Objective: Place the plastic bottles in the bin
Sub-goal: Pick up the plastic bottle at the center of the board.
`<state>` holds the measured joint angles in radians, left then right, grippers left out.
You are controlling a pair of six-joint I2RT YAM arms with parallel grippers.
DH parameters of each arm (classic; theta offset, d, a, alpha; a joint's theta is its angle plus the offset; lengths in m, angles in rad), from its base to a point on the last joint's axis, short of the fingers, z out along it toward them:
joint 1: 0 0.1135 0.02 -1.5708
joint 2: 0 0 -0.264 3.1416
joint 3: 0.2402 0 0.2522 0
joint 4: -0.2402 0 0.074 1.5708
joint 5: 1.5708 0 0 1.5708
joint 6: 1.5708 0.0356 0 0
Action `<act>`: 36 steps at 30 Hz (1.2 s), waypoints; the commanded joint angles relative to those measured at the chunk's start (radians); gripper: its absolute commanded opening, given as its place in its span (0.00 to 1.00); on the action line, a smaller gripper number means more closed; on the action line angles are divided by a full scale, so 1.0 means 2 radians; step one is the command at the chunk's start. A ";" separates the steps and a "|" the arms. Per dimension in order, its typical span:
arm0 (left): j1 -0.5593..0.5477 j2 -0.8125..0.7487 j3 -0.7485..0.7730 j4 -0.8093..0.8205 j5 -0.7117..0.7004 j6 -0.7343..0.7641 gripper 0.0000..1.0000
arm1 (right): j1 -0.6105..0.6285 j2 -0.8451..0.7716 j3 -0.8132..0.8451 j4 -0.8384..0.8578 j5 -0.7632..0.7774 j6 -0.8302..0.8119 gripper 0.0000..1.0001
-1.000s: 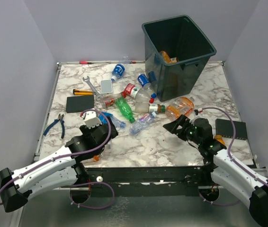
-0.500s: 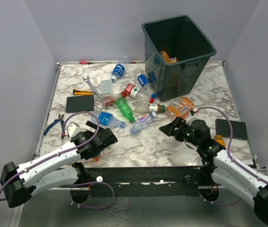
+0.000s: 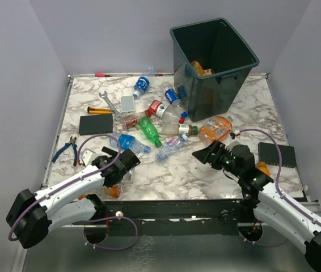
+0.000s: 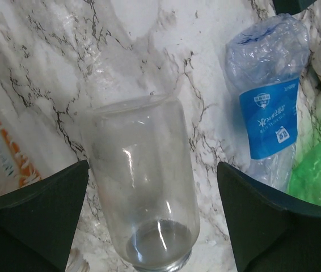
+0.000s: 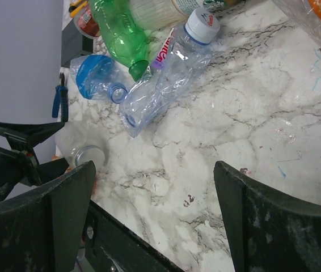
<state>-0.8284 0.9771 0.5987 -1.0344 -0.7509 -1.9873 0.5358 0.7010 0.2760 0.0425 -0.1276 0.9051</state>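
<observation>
Our left claw (image 3: 125,161) has dropped to the marble bench's (image 3: 206,175) 7 o'clock and now straddles, released, a clear unlabelled plastic bottle (image 4: 140,187) lying there, so we judge its pickup for the dark grey-green square plastic bin (image 3: 197,25) at 1 o'clock comes next.

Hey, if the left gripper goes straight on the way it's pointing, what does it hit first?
Most likely the clear bottle lying on the table between the left gripper's open fingers.
</observation>
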 commanded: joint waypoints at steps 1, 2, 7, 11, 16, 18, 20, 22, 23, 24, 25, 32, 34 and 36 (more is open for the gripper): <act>0.036 0.021 -0.016 0.080 0.032 0.059 0.92 | 0.003 -0.021 0.016 -0.039 0.014 -0.006 0.88; 0.043 0.026 -0.017 0.090 0.035 0.069 0.91 | 0.003 -0.026 0.016 -0.044 0.015 -0.006 0.88; 0.054 0.045 -0.018 0.133 0.042 0.106 0.85 | 0.004 -0.042 0.018 -0.063 0.021 -0.006 0.88; 0.054 0.040 -0.032 0.173 0.051 0.136 0.75 | 0.004 -0.046 0.022 -0.069 0.022 -0.007 0.88; 0.054 0.006 -0.063 0.216 0.056 0.174 0.56 | 0.004 -0.047 0.033 -0.075 0.015 -0.015 0.88; 0.055 -0.017 -0.074 0.227 0.057 0.196 0.52 | 0.004 -0.046 0.041 -0.076 0.006 -0.025 0.88; 0.055 -0.049 -0.079 0.232 0.056 0.224 0.47 | 0.003 -0.043 0.053 -0.075 -0.013 -0.043 0.88; 0.055 -0.095 -0.076 0.235 0.058 0.264 0.43 | 0.005 -0.040 0.067 -0.068 -0.050 -0.070 0.88; 0.055 -0.119 -0.073 0.238 0.062 0.281 0.42 | 0.009 -0.038 0.074 -0.065 -0.065 -0.081 0.88; 0.054 -0.148 -0.072 0.244 0.067 0.294 0.41 | 0.015 -0.035 0.083 -0.063 -0.074 -0.092 0.88; 0.054 -0.172 -0.072 0.254 0.077 0.303 0.40 | 0.028 -0.030 0.090 -0.061 -0.075 -0.101 0.88; 0.054 -0.238 -0.092 0.439 0.207 0.428 0.39 | 0.154 0.096 0.191 -0.036 -0.061 -0.167 0.89; 0.054 -0.222 -0.065 0.446 0.225 0.498 0.42 | 0.159 0.122 0.218 -0.028 -0.081 -0.171 0.89; 0.054 -0.211 -0.039 0.468 0.256 0.564 0.44 | 0.161 0.130 0.228 -0.018 -0.089 -0.174 0.89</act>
<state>-0.7238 0.5121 0.4339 -0.2707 -0.4210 -1.1938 0.8459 0.9291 0.6720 -0.0448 -0.2420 0.6231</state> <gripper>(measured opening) 0.636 0.889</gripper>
